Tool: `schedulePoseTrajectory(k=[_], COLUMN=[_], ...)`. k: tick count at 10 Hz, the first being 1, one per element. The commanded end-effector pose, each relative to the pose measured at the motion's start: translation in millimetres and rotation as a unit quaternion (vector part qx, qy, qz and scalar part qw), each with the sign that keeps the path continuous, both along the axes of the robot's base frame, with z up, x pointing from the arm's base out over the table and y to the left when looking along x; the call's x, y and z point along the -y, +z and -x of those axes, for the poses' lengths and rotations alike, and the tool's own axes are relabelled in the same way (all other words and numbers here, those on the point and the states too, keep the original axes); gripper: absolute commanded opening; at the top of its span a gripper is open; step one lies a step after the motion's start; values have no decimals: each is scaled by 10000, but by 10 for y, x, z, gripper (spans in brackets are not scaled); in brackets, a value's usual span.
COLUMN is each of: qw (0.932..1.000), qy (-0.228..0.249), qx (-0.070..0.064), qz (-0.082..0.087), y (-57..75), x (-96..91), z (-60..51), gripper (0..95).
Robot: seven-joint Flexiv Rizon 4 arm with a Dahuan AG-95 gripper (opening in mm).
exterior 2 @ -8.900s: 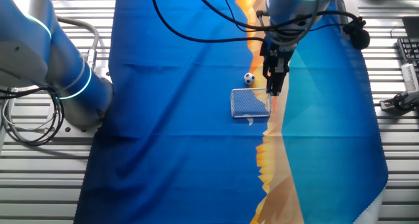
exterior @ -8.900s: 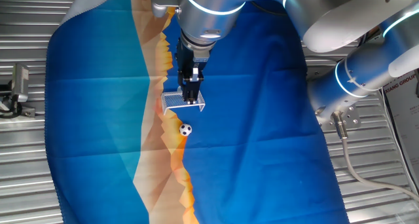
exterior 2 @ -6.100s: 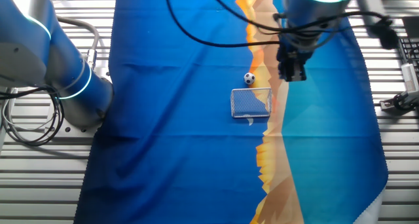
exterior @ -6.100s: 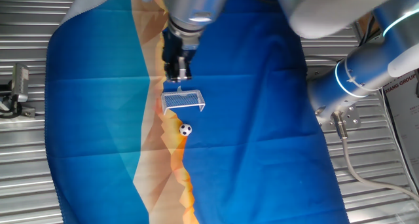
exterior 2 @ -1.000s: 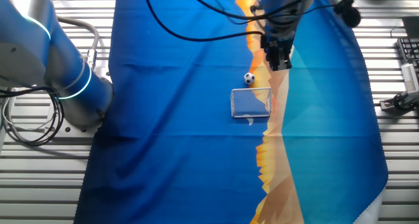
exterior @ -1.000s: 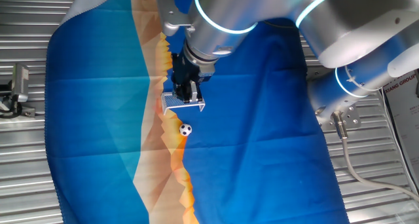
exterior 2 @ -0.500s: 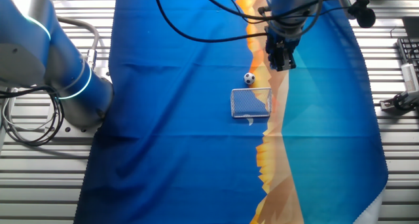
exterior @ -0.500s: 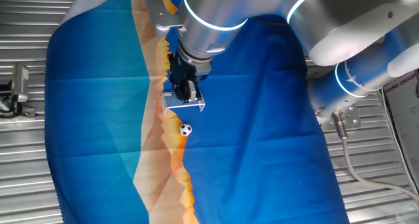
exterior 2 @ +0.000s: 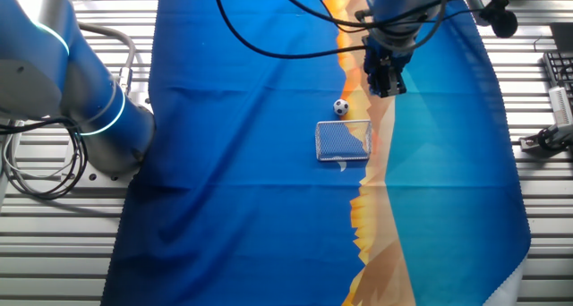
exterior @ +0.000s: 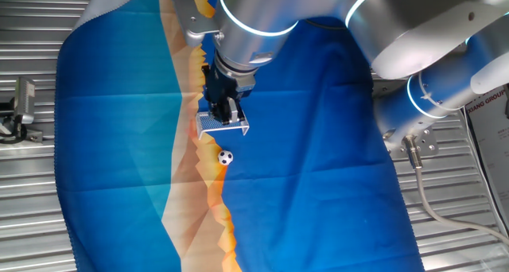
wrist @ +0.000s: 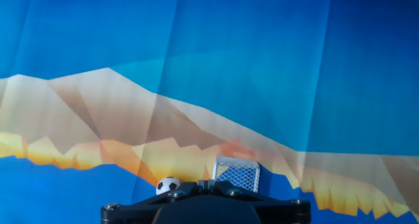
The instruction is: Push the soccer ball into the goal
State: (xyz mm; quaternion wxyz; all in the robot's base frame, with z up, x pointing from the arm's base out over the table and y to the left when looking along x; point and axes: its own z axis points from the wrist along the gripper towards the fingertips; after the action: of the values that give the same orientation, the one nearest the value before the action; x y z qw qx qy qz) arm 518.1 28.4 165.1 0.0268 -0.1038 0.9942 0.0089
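Observation:
The soccer ball (exterior: pixel 226 157) is a tiny white ball with black patches on the blue and orange cloth, a short way in front of the goal (exterior: pixel 225 126). The goal is a small white frame with pale mesh. In the other fixed view the ball (exterior 2: pixel 341 107) lies just above the goal (exterior 2: pixel 344 140). My gripper (exterior 2: pixel 386 88) hangs above the cloth, to the right of the ball and apart from it, with its fingers together and nothing between them. In the hand view the ball (wrist: pixel 167 185) and the goal (wrist: pixel 237 173) show just beyond my gripper (wrist: pixel 205 183).
The cloth (exterior: pixel 318 184) covers a ribbed metal table (exterior: pixel 32 208). A small grey device (exterior: pixel 24 97) stands at the left edge. The arm's blue and white base (exterior 2: pixel 81 100) stands beside the cloth. Cables (exterior 2: pixel 269 38) hang over the cloth.
My gripper has shifted slightly sideways over the cloth near the goal. The ball and the goal have not moved.

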Motion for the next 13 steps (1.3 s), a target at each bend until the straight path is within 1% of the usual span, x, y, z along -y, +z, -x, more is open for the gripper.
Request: schedulePoseTrajectory(k=[1,3,4,6,7,8,9,10,13], qw=[10000,9999,9998,9997,9997,9997,9998,9997,9989], qy=[-76,-85,14,47,35,40,3,-50,-327], qx=[19,104,217,233,238,251,215,227,303], qz=[-19,-54,-42,-28,-7,-8,29,85,121], y=[4,-17,-44,-82,-111,-122,-130,-133,-173], x=[-3,13,44,80,92,90,61,21,-181], z=[-2,37,121,250,346,392,422,420,392], gripper=[0,0,0,0,0,0,0,0,0])
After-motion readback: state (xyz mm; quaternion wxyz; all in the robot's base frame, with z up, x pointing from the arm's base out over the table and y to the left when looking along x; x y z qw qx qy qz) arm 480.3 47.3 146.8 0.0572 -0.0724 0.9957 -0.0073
